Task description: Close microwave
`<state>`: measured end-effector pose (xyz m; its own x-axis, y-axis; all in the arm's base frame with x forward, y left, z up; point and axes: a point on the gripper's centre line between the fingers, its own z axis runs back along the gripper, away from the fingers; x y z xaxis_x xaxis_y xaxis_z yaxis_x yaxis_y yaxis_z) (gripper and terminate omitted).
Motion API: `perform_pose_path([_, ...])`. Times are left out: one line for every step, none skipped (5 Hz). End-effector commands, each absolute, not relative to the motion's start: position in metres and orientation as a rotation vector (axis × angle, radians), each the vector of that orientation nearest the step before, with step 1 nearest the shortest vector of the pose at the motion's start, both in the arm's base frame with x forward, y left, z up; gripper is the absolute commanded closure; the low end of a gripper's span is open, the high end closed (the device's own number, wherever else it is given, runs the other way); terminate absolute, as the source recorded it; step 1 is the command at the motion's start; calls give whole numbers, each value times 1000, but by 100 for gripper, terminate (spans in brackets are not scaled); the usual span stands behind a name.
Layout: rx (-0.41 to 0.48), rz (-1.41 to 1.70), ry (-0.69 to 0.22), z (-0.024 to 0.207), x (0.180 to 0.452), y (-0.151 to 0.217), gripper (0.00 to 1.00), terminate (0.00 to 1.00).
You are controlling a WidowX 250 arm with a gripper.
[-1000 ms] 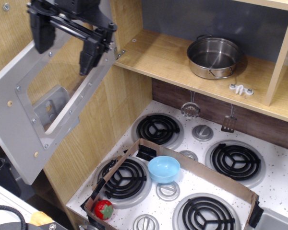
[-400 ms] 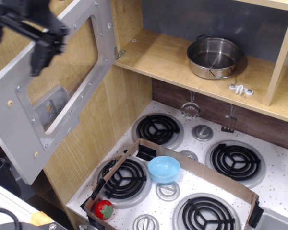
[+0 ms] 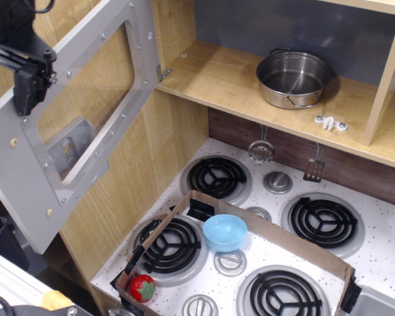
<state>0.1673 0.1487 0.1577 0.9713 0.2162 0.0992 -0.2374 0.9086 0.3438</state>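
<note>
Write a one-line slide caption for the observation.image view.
Gripper at the outer edge of the open microwave door, steel pot on the shelf inside.

Black angular pincer (image 3: 25, 92), thin cable

The black gripper (image 3: 23, 85) hangs at the upper left edge of view, fingers (image 3: 25, 92) pointing down, their spread impossible to judge.
</note>
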Motion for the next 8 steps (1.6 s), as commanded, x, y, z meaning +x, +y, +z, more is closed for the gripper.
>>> perform_pose_path([281, 267, -104, 142, 178, 133, 0, 0])
perform_pose_path([237, 274, -122, 141, 189, 114, 0, 0])
perform_pose_path([207, 275, -133, 141, 201, 94, 0, 0])
perform_pose_path([192, 282, -149, 142, 213, 75, 0, 0])
perform_pose_path([154, 283, -151, 146, 238, 53, 0, 0])
perform_pose_path([125, 252, -159, 151, 266, 34, 0, 0])
perform_pose_path([139, 206, -161, 166, 287, 23, 0, 0])
perform_pose_path([213, 143, -185, 206, 302, 19, 0, 0])
